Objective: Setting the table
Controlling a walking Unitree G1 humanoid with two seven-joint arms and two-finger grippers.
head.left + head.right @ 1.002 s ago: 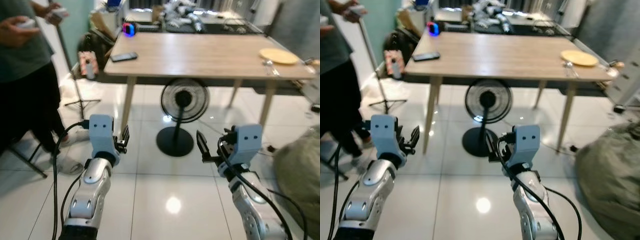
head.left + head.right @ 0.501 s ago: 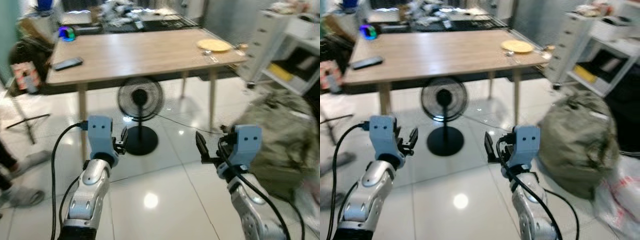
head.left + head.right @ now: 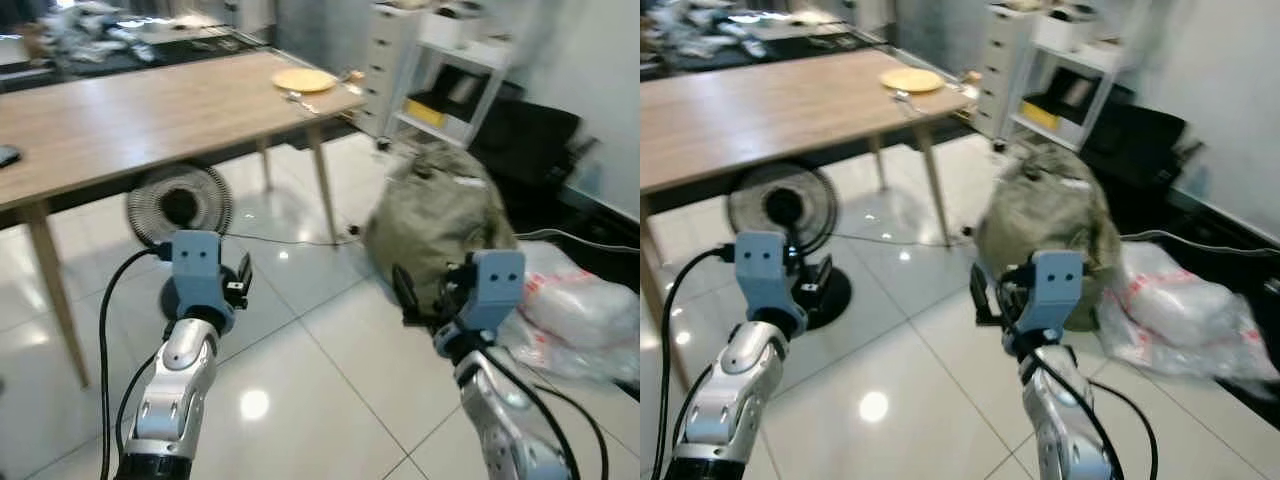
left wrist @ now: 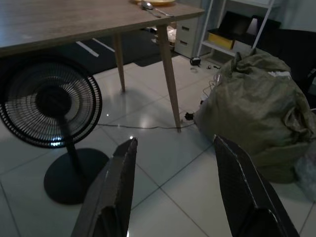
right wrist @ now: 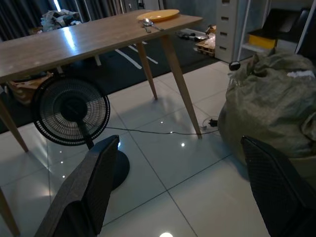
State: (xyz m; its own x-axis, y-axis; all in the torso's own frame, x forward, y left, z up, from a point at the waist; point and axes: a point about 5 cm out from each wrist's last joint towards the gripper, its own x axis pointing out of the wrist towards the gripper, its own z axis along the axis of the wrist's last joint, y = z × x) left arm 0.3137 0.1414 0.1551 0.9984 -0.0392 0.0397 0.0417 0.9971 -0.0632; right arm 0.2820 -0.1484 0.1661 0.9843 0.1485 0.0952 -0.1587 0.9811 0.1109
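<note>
A long wooden table (image 3: 140,115) stands ahead on my left. At its far right corner lies a yellow plate (image 3: 303,79) with cutlery (image 3: 297,98) beside it; the plate (image 5: 159,15) is also in the right wrist view. Both arms are raised in front of me over the tiled floor, well short of the table. My left gripper (image 4: 175,148) is open and holds nothing. My right gripper (image 5: 180,148) is open wide, also with nothing in it.
A black floor fan (image 3: 178,205) stands under the table, its cable trailing on the tiles. A bulging green sack (image 3: 440,215) sits ahead to the right, with white plastic bags (image 3: 580,315) beside it. White drawers and shelves (image 3: 430,60) line the far wall.
The whole view has swung right: the table slid to the left, the person left the picture, and the sack, bags and shelves came in. Both arms keep the same pose.
</note>
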